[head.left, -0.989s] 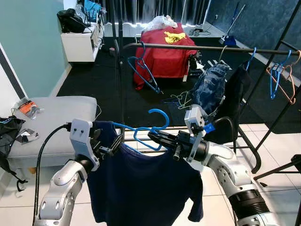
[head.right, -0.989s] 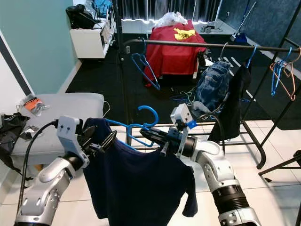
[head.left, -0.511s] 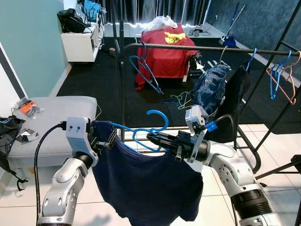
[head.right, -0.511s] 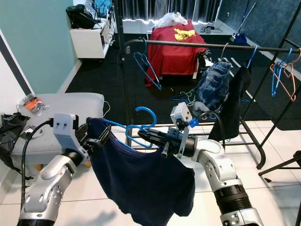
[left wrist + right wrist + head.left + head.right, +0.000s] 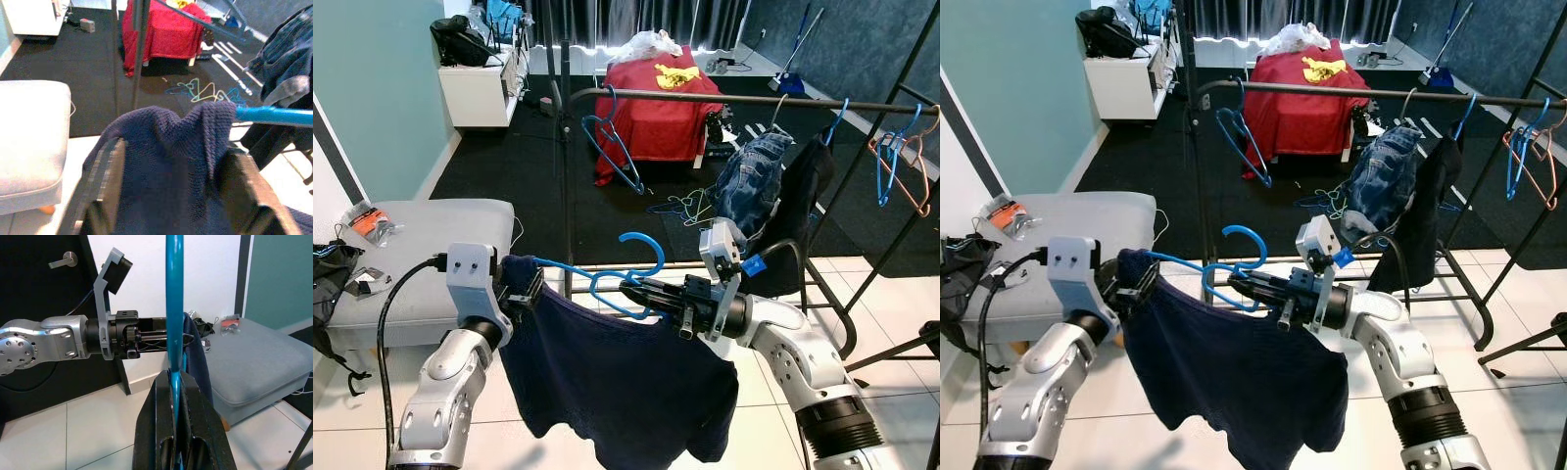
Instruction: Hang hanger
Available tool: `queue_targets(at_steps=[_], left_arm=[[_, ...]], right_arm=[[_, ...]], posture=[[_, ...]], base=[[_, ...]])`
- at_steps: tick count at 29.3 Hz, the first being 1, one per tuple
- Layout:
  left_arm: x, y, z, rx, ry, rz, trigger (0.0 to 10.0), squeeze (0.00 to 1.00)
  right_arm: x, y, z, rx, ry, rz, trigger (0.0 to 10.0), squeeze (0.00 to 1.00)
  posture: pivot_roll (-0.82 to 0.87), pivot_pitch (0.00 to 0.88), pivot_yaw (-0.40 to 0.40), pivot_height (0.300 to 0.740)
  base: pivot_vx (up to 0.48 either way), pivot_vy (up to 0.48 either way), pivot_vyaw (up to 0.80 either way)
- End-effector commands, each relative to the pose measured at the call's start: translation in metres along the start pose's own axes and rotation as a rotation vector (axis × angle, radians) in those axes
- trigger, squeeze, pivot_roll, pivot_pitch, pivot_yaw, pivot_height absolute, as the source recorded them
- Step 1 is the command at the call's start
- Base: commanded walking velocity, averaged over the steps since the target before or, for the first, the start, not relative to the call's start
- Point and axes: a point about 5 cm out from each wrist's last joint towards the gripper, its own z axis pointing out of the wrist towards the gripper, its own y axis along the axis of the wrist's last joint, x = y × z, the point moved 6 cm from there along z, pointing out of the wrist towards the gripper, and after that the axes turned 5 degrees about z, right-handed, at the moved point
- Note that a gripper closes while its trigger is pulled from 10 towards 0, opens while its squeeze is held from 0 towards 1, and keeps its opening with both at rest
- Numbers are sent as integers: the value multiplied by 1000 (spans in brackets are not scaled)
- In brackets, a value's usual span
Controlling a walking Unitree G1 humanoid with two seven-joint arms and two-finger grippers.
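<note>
At centre frame the right pincer (image 5: 634, 291) clamps the blue hanger (image 5: 607, 277) near its hook; the left pincer (image 5: 530, 291) is open around the navy shirt (image 5: 626, 382) (soft, light, draping). The stiff neck seems the best hold.

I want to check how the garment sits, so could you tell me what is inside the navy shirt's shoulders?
The blue hanger runs inside the navy shirt; its hook and centre show. The left gripper is open around the covered end. The right gripper grips the middle.
</note>
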Motion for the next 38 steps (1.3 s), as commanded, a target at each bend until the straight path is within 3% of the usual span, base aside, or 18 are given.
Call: queue_targets(at_steps=[1, 15, 17, 26, 38], left_arm=[[6, -4, 0, 18, 17, 28, 0, 0], [17, -1, -2, 20, 48, 73, 0, 0], [36, 7, 1, 13, 86, 94, 0, 0], [68, 32, 5, -36, 152, 145, 0, 0], [69, 40, 6, -62, 137, 172, 0, 0]], right_arm=[[4, 3, 0, 0, 20, -15, 10000, 0], [-1, -6, -2, 43, -17, -51, 10000, 0], [5, -20, -5, 91, -13, -49, 10000, 0], [15, -48, -14, 142, -34, -9, 10000, 0], [14, -65, -21, 167, -103, 0, 10000, 0]], posture=[[-5, 17, -37, 740], [1, 19, -43, 740], [1, 18, -43, 740], [4, 12, -36, 740], [6, 0, -33, 740]], base=[[0, 0, 0], [0, 0, 0], [0, 0, 0], [0, 0, 0], [0, 0, 0]])
